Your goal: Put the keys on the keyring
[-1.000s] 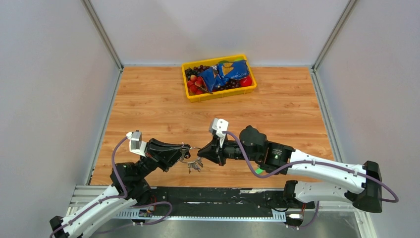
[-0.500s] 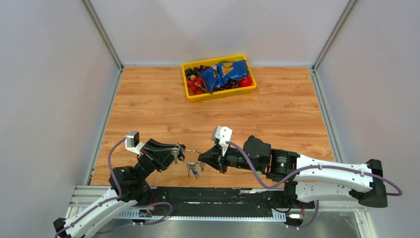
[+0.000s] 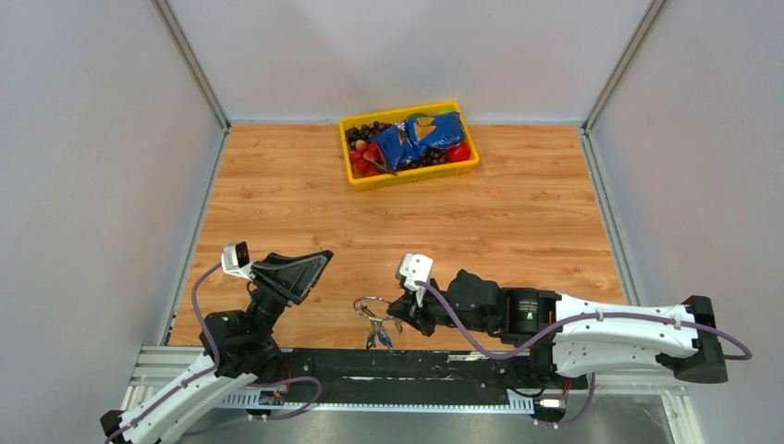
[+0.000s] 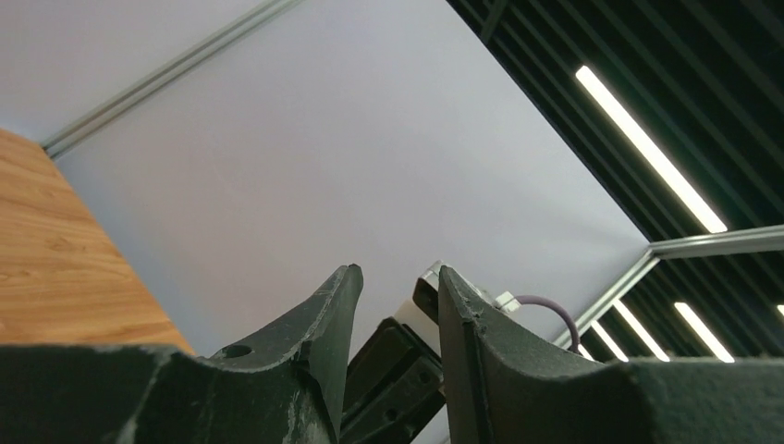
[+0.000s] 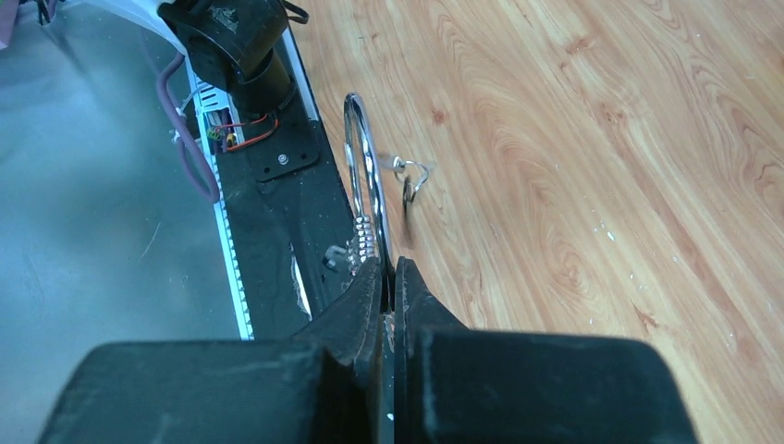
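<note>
My right gripper [image 3: 396, 308] is shut on the keyring [image 3: 370, 304], a thin silver wire ring, and holds it well above the table's near edge. A small bunch of keys [image 3: 377, 334] hangs from the ring; a blue tag shows among them. In the right wrist view the keyring [image 5: 364, 180] stands edge-on, clamped between the gripper's [image 5: 389, 268] jaws, with a small metal piece [image 5: 411, 178] hanging on it. My left gripper [image 3: 324, 255] is raised and tilted up, apart from the ring. Its jaws [image 4: 398, 273] are open and empty. The green-tagged key is out of view.
A yellow bin [image 3: 409, 168] with a blue bag and red and dark fruit stands at the back centre. The black base rail [image 3: 407, 365] runs along the near edge, below the ring. Grey walls close the left, right and back.
My left gripper has let go of the ring, opened, and drawn back to the left, tilting up. My right gripper has moved nearer to the front edge with the keyring.
</note>
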